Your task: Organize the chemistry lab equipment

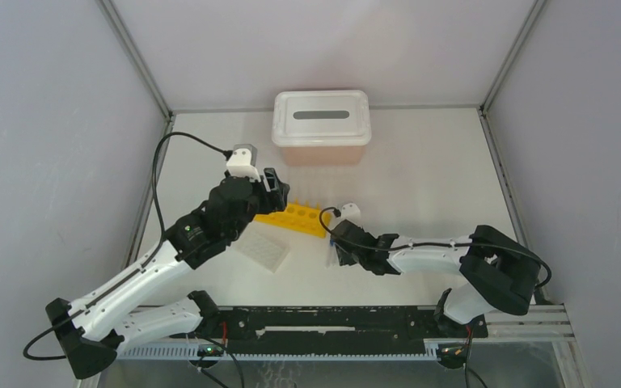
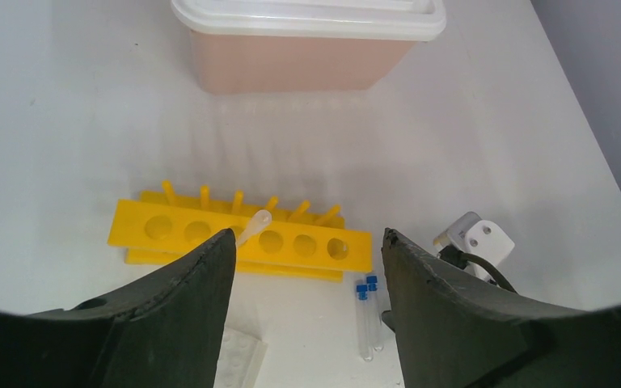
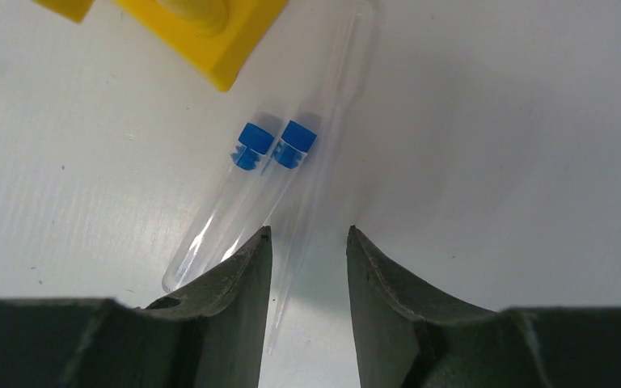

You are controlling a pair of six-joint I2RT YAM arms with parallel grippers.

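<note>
While the left gripper (image 2: 308,234) and right gripper (image 3: 307,234) both stand spread and empty, picking a blue-capped vial (image 3: 297,139) beside the yellow rack (image 2: 178,229) calls for the right gripper to move onto it, then close.

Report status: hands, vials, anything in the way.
Both open: left hand by rack, right hand over two vials lying flat; thin tube beside them.
</note>
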